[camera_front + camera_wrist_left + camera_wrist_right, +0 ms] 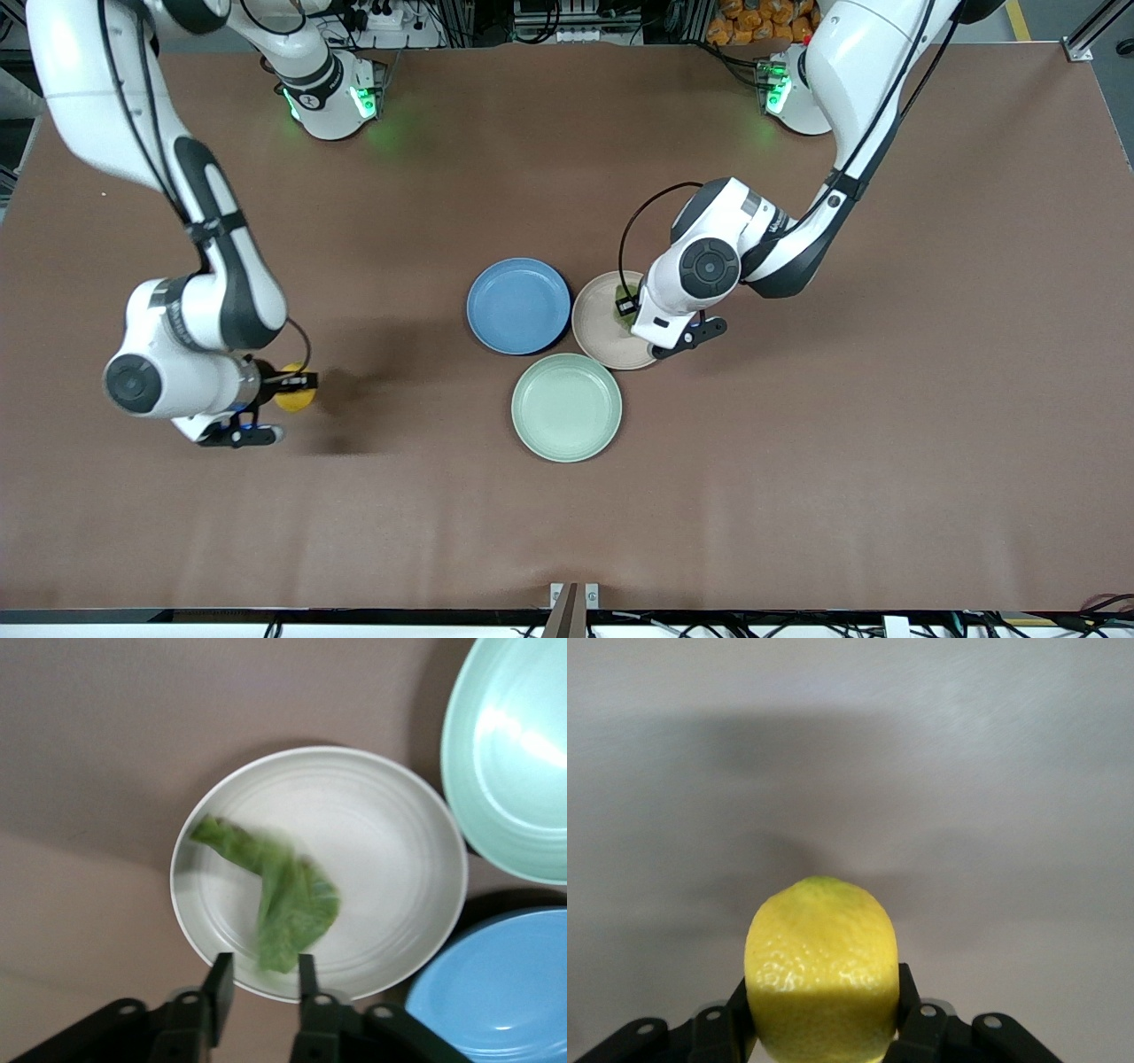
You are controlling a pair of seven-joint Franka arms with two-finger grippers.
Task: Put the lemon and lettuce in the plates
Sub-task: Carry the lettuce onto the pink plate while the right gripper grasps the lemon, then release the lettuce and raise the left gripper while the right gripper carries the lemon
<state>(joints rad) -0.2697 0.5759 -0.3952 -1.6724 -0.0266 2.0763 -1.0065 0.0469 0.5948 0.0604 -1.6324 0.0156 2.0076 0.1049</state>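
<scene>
— What's the left end effector [261, 979] doing right now?

— It's over the pale pink-beige plate [592, 328], fingers [221, 985] spread apart. The lettuce [282, 904] looks blurred just off the tips, so I'd say it is loose and dropping onto that plate, or already lying in it. I can't tell if it has settled.

— And the other one?

— The right end effector [824, 1014] is pinching the lemon [821, 981] between its fingers, off toward the right arm's end of the table, about midway between the robots' edge and the camera's edge. In the right wrist view there is only bare table [939, 797] under the fruit, and it looks lifted clear of it.

— So how far along are we?

— Roughly halfway, I'd judge. The leaf is as good as delivered. The lemon is picked up but well apart from the plates. The blue plate [518, 306], touching the pink-beige one in the middle of the table, has nothing in it, so that's the likely target.

— The mint green plate [567, 407]?

— Bare, nearer the camera's edge than the other two.
</scene>
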